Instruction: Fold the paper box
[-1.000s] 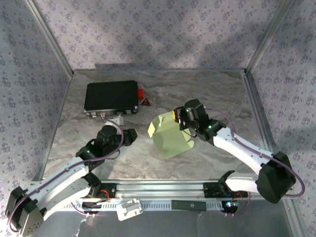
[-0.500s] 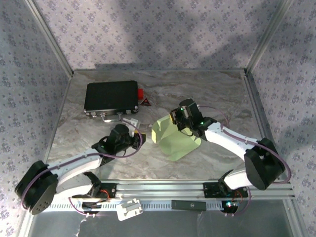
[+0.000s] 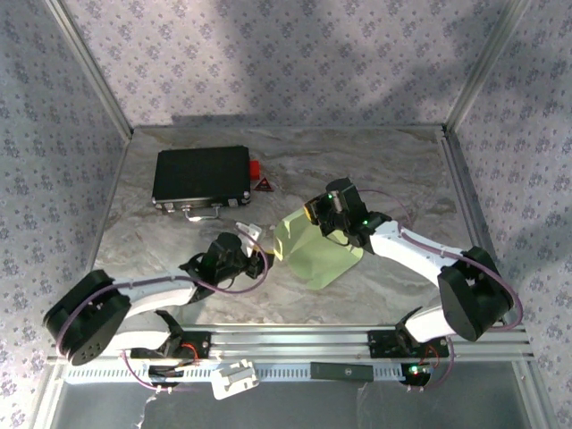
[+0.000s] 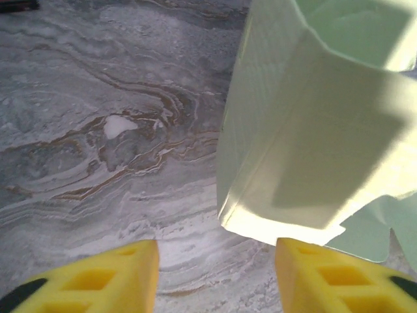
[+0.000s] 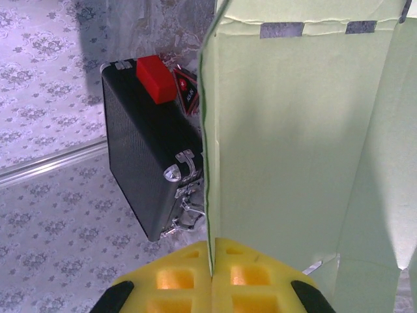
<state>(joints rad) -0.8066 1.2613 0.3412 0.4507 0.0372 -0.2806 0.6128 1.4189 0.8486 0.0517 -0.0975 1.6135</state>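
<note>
Left gripper (image 4: 215,264) at bottom edge, 2 yellow fingers (image 4: 117,270) spread apart, nothing between. Grey marbled table (image 4: 98,130) beneath. Pale green paper box (image 4: 313,130) at upper right, partly folded, lower edge near one finger.

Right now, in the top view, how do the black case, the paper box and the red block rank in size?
Largest, tied: black case and paper box, too alike to rank; the box is partly raised toward the camera.
Smallest: red block.

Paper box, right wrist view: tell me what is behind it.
Behind the paper box lie a black case and a red block next to it. The cardboard hides whatever lies past its edge.
</note>
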